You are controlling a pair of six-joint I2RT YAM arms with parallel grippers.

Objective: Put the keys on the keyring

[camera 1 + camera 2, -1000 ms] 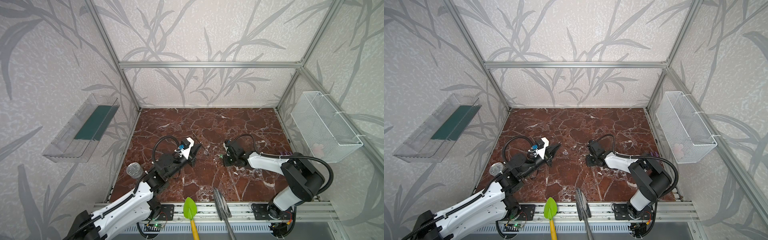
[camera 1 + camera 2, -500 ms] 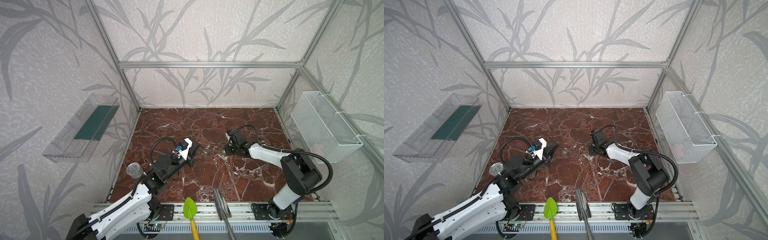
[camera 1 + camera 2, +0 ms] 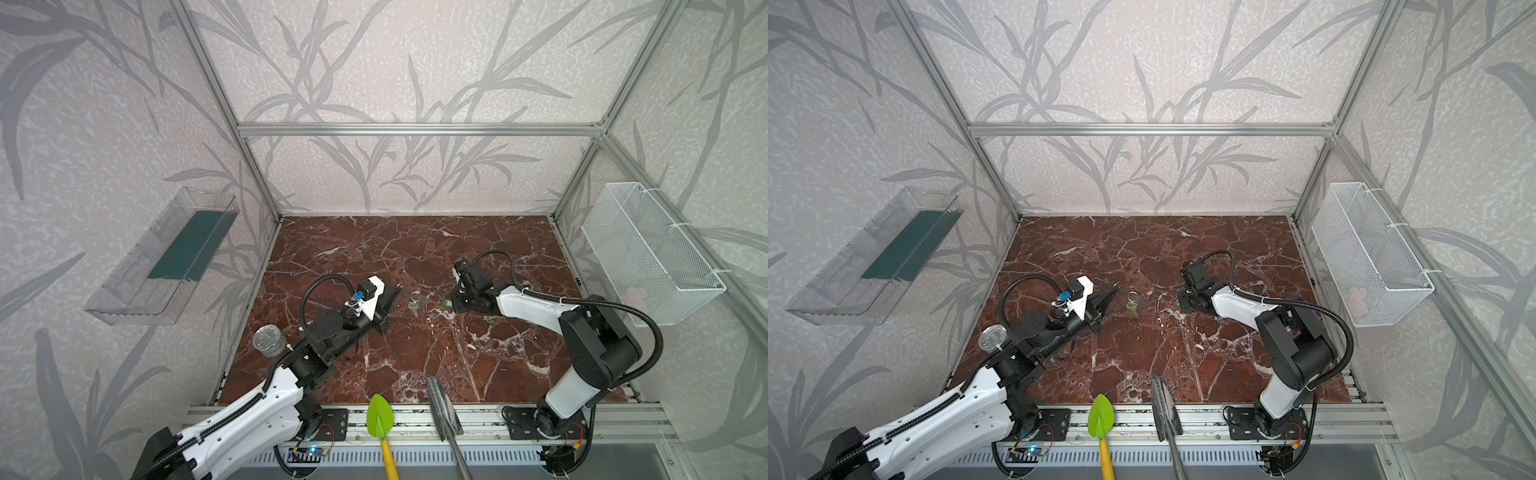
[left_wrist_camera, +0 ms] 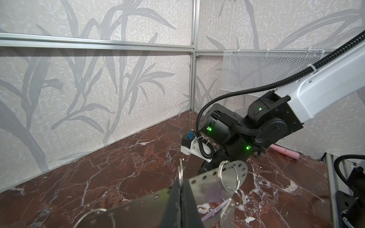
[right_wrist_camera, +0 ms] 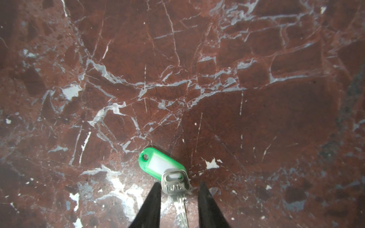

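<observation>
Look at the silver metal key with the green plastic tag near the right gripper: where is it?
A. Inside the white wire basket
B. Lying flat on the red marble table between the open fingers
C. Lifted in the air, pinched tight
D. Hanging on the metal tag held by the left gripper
B: in the right wrist view the silver metal key with the green plastic tag lies on the red marble table, the right gripper fingers apart either side.

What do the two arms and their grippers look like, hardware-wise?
Both arms: white link shells, black joint housings, black corrugated cable looped to the wrist. Left gripper and right gripper have black tapered fingers. White wrist-camera bracket with a blue connector. Green status LEDs on the right arm's joints.
</observation>
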